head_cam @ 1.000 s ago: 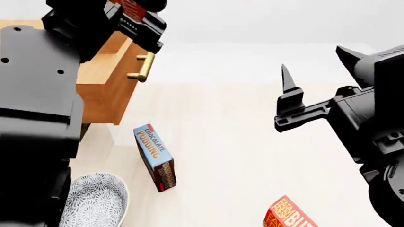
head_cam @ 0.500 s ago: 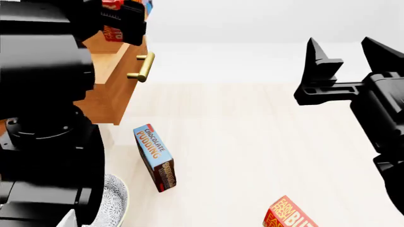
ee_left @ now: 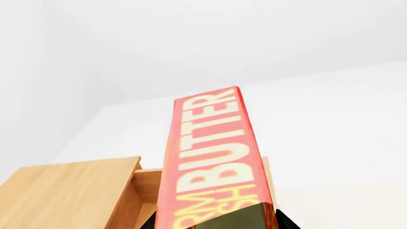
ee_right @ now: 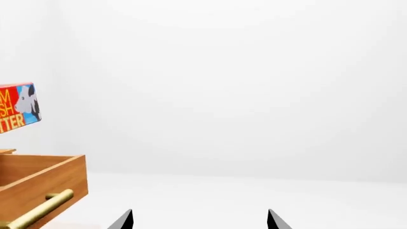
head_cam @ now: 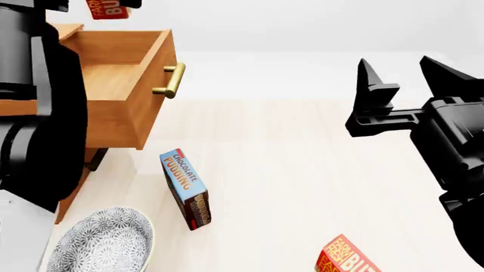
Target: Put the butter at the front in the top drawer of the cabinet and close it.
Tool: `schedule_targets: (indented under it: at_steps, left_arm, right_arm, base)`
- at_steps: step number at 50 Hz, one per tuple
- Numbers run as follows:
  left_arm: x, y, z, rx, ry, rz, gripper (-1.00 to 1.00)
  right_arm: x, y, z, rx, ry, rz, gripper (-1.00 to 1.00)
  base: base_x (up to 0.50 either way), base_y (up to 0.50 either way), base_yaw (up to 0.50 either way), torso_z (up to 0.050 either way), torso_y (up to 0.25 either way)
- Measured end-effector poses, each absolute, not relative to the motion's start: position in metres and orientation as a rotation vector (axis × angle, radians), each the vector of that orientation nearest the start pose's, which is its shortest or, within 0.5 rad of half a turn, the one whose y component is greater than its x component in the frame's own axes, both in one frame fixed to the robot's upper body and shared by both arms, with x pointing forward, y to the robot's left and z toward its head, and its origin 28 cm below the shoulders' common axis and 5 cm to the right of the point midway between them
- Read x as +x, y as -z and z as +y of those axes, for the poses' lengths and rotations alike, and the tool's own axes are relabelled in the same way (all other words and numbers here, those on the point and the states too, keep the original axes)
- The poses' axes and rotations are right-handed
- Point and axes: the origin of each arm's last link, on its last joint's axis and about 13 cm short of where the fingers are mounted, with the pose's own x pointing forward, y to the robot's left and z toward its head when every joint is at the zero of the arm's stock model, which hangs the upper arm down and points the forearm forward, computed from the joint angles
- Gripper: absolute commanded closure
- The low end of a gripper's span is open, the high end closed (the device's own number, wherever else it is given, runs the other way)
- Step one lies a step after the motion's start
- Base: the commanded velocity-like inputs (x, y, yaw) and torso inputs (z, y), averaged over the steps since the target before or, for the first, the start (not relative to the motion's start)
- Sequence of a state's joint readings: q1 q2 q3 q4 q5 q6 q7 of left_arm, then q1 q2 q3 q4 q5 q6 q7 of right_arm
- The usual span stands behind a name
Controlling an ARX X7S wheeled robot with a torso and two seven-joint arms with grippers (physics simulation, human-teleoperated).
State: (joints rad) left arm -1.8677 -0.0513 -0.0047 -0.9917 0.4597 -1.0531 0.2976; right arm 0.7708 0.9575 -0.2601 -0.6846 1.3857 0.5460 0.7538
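Lifted higher, the butter (ee_left: 213,162) stays pinched in left hand; right hand (head_cam: 400,79) spread.

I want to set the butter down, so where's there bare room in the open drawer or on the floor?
The top drawer shows a bare wooden bottom. The floor is free between the pudding box and the right gripper. It is crowded near the bowl below the cabinet.

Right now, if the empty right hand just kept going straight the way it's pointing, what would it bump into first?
Probably nothing: the right hand points past the open drawer into bare white space, as far as its own camera shows. Depth is uncertain.
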Motion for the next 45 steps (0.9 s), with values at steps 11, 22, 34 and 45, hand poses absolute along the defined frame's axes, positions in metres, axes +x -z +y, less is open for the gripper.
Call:
schedule_targets:
  at_steps: [11,22,34,45]
  left_arm:
    - [0.389,-0.409,0.257,0.165,-0.184,0.255,1.0]
    - [0.398,-0.383,0.259,0.107,-0.25,0.304,1.0]
    - [0.406,-0.363,0.257,0.05,-0.28,0.313,1.0]
    - [0.409,-0.354,0.259,0.038,-0.338,0.308,1.0]
  right_arm:
    - [0.21,-0.268,-0.149,0.039,-0.155,-0.229,-1.0]
    - [0.213,-0.262,-0.148,0.042,-0.176,-0.209,-1.0]
    - [0.215,-0.256,-0.146,0.048,-0.193,-0.19,-1.0]
    - [0.215,-0.254,-0.144,0.052,-0.204,-0.18,-1.0]
  base:
    - [0.0,0.0,0.0,0.001,0.001]
    - [0.0,0.0,0.0,0.0,0.001]
    - [0.0,0.0,0.0,0.001,0.001]
    - [0.0,0.0,0.0,0.0,0.002]
